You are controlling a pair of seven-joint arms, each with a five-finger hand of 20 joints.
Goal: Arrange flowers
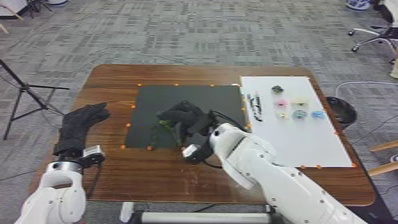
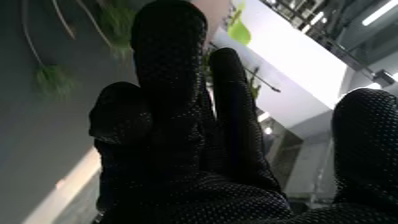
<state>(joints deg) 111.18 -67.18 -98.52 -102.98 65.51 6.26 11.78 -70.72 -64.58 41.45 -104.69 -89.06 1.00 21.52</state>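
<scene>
In the head view my right hand (image 1: 184,114) is over the black mat (image 1: 155,100), beside thin green stems (image 1: 165,131) on the mat. In the right wrist view the right hand (image 2: 178,115) has its fingers mostly straight and its thumb well apart, so it is open. Green feathery sprigs (image 2: 55,80) lie on the dark mat, and a green leaf (image 2: 238,30) shows beyond the fingers, which partly hide its stem. My left hand (image 1: 82,121) is held nearly closed above the table's left side. Small pink (image 1: 282,103), yellow (image 1: 299,101) and blue flowers (image 1: 299,114) sit on the white board (image 1: 302,145).
A slim dark tool (image 1: 255,106) and a small dark green item (image 1: 277,89) are on the white board. Orange dots mark the edges of mat and board. A black bin (image 1: 342,112) stands right of the wooden table (image 1: 169,175), a tripod (image 1: 27,87) to its left.
</scene>
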